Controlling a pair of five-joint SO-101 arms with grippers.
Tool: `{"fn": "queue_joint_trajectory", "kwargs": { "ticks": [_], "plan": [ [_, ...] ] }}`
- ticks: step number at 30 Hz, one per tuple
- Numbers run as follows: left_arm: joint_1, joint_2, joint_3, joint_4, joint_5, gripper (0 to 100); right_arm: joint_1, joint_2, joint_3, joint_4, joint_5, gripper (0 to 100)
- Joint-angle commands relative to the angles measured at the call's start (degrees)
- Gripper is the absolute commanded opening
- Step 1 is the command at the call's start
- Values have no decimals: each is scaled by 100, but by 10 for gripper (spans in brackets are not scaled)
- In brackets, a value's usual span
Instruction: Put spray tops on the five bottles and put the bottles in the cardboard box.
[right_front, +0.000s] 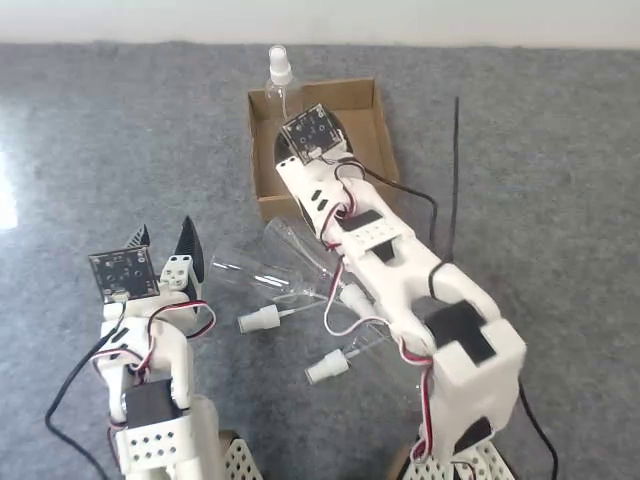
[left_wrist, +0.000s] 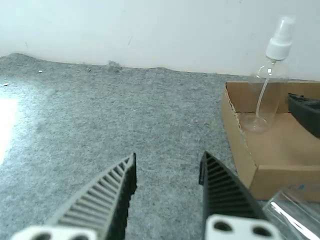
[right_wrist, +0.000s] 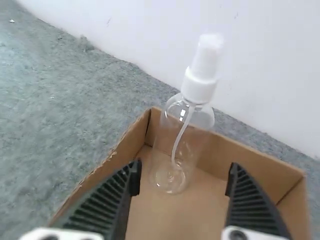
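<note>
Where the open brown cardboard box (right_front: 372, 125) sits on the grey felt counter (right_front: 100, 150), one clear plastic bottle with white spray top (right_front: 281, 85) stands upright in its far corner; right end effector (right_wrist: 184, 172) open above the box, holding nothing; left end effector (left_wrist: 168, 160) open, empty; two clear uncapped bottles (right_front: 245, 268) and two loose white spray tops (right_front: 258, 320) lie between the arms.

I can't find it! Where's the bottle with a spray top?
In the high view, the bottle stands upright in the far corner of the cardboard box, beyond the right gripper.
</note>
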Motion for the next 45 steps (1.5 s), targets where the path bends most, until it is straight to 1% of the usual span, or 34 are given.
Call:
{"fn": "queue_joint_trajectory", "kwargs": {
  "ticks": [1, 22, 24, 36, 45],
  "plan": [
    [-18, -70, -40, -158, -62, 188, -66, -954, 246, 57, -53, 231],
    [-18, -70, -40, -158, -62, 188, -110, -4251, 3323, 110, -35, 231],
    [-9, -70, -40, -158, -62, 188, -101, -4497, 3385, 488, -44, 231],
    [0, -70, -40, -167, -62, 188, -110, -6290, 3393, 3521, -62, 231],
    [18, -70, -40, -167, -62, 188, -119, -6932, 3393, 4927, -9, 231]
  ]
}}
